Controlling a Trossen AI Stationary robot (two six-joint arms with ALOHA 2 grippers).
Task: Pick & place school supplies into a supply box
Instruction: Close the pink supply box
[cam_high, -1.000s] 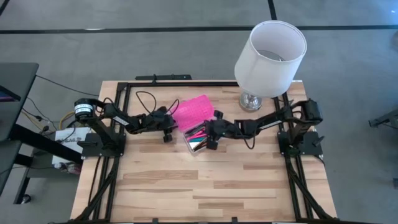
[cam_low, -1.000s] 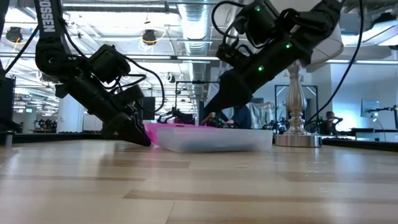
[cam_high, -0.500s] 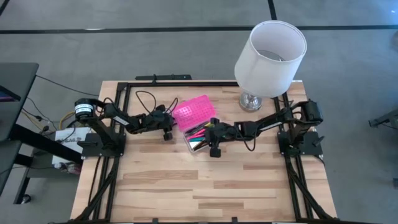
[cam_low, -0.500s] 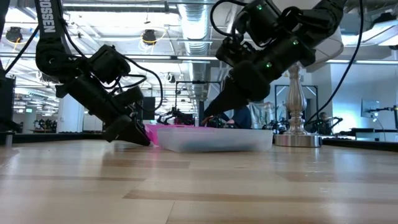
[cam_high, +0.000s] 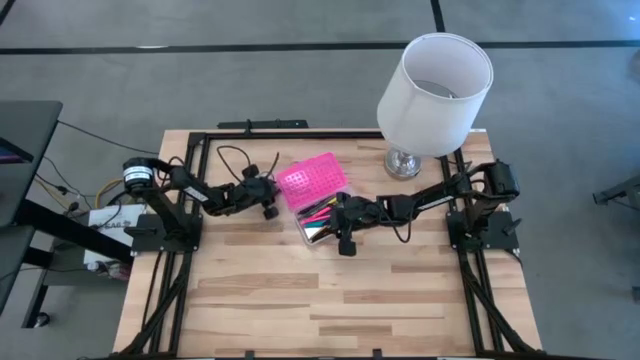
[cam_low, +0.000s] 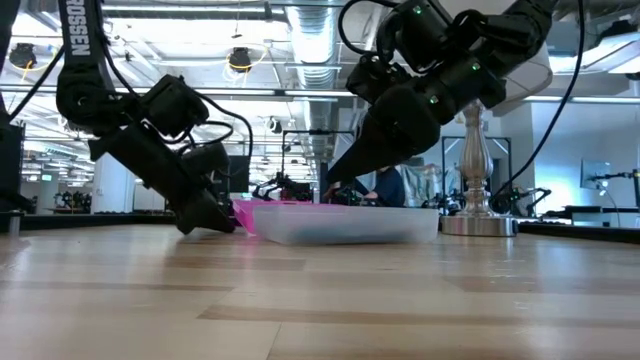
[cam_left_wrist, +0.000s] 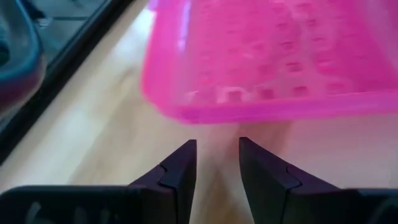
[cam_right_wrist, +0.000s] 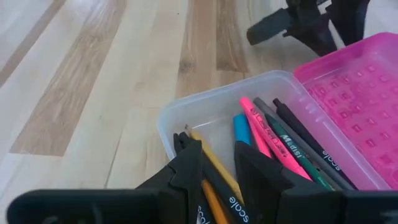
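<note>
Wooden table (cam_high: 330, 300): your supply box (cam_high: 322, 231) sits mid-table, its pink lid (cam_high: 313, 180) swung open.

Your right gripper (cam_right_wrist: 216, 163) hangs over the clear base with a narrow gap between its fingers, gripping nothing, above the pens (cam_right_wrist: 273, 143) lying inside. Your left gripper (cam_left_wrist: 217, 160), also narrowly parted, sits just beside the lid's edge.

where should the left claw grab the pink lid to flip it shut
Probably by the pink lid's short side edge, the one facing the left claw, coming in low from that claw's side. The lid lies open and flat beside the clear base, so this rim is a thin lip that the slightly parted fingers could slide around. The pens stay clear.
</note>
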